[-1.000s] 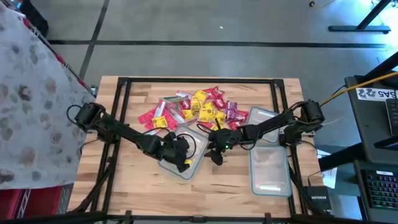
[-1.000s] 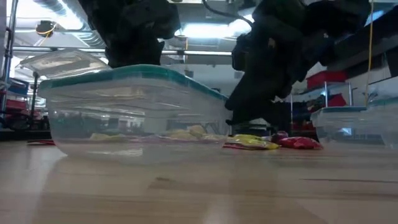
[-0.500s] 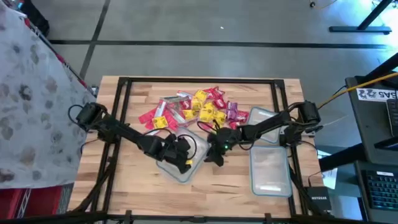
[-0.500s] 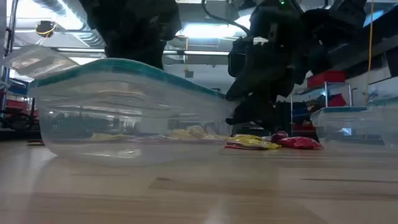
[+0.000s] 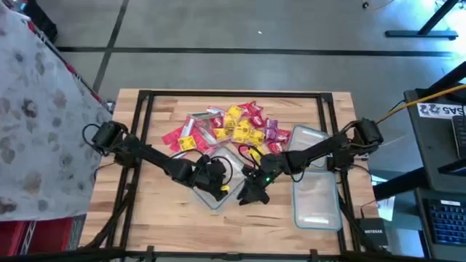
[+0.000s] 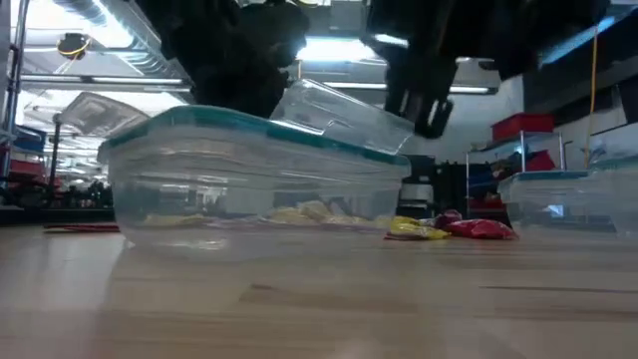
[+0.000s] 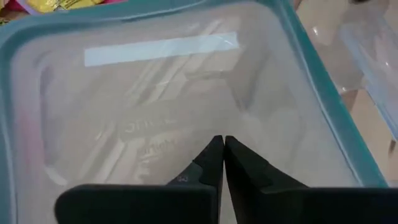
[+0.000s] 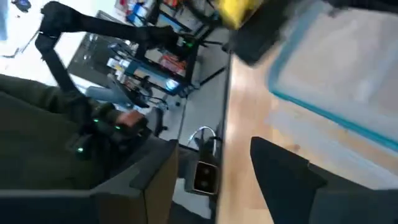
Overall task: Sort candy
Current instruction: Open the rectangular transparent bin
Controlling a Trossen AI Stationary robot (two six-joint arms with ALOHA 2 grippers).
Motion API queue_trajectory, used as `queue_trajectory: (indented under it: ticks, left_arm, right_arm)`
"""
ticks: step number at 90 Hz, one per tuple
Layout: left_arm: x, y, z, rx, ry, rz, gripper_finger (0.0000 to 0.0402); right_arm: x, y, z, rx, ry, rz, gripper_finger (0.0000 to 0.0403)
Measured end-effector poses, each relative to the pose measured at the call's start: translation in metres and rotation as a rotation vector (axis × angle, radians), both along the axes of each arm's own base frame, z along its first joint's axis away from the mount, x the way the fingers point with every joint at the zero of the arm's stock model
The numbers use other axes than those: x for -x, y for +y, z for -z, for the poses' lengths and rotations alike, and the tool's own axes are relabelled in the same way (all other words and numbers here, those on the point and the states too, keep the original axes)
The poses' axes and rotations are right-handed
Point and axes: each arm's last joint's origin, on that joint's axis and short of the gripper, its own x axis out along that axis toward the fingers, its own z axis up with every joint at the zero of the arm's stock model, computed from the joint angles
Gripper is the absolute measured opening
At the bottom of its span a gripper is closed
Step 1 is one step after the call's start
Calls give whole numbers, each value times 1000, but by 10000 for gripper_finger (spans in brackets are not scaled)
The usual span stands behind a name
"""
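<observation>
Right now I have the left gripper (image 5: 218, 182) over the teal-rimmed clear container (image 5: 212, 195) in the middle of the wooden table (image 5: 156, 211); on the left wrist view its fingers (image 7: 211, 163) are pressed together against the container's clear surface. My right gripper (image 5: 251, 193) sits just beside that container, fingers spread apart with nothing between them. I see the candy (image 5: 231, 125) heaped toward the table's far edge, just beyond the container. A second clear container (image 5: 317, 202) lies on the right side
</observation>
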Motion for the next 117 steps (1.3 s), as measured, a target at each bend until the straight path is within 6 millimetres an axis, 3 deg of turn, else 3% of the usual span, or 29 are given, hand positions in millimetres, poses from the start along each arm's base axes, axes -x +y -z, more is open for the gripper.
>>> queue_trajectory:
  ticks: [12, 20, 35, 47, 61, 86, 117]
  left_arm:
    - [0, -1, 0, -10, 5, 20, 0]
    - [0, -3, 0, -15, 2, 32, 0]
    - [-3, -5, 0, -6, -29, 44, 0]
    - [-3, -6, 0, -13, -29, 56, 0]
    - [-4, -4, 0, -11, -33, 52, 0]
    - [-4, -4, 0, -15, -32, 56, 0]
    - [-5, -1, 0, -10, 0, 133, 0]
  right_arm:
    - [8, -8, -33, 119, 5, 112, 188]
    - [17, -18, -49, 277, 76, 280, 188]
    - [23, -42, -58, 511, 225, 661, 188]
    - [23, -63, -44, 531, 358, 814, 188]
    - [27, -79, -14, 526, 615, 826, 188]
    - [14, -64, 19, 479, 712, 663, 188]
    - [16, -20, 22, 434, 664, 587, 188]
